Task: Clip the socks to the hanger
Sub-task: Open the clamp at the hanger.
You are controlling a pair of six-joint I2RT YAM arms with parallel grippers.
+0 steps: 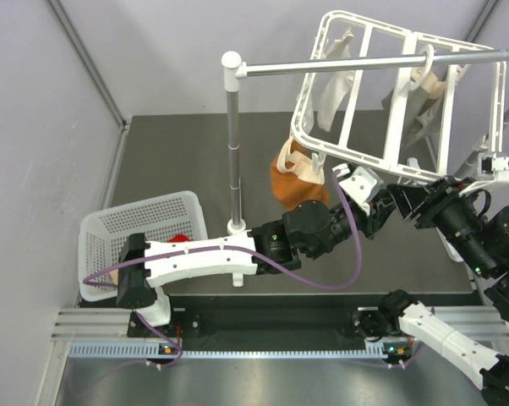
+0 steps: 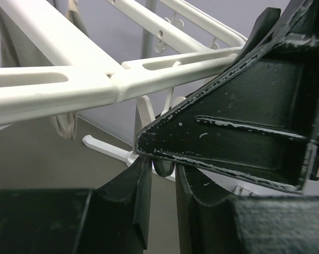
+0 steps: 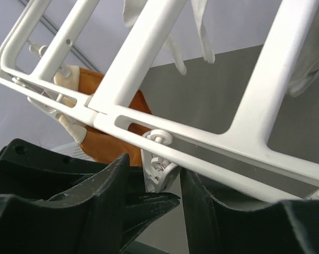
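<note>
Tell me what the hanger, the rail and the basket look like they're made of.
Hanger: white plastic, semi-gloss, judging by its moulded slots and seams. Rail: metal, probably steel or aluminium, a silvery tube with a bright sheen. Basket: likely white plastic, with moulded rows of small holes in its walls.

Dark table (image 1: 174,169) carries a white basket (image 1: 145,222) (perforated) and stand base (image 1: 235,227).

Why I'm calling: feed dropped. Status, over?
Left gripper, right gripper flank a peg on the hanger, grip unclear. Orange sock clipped. Grippers crowded together.
</note>
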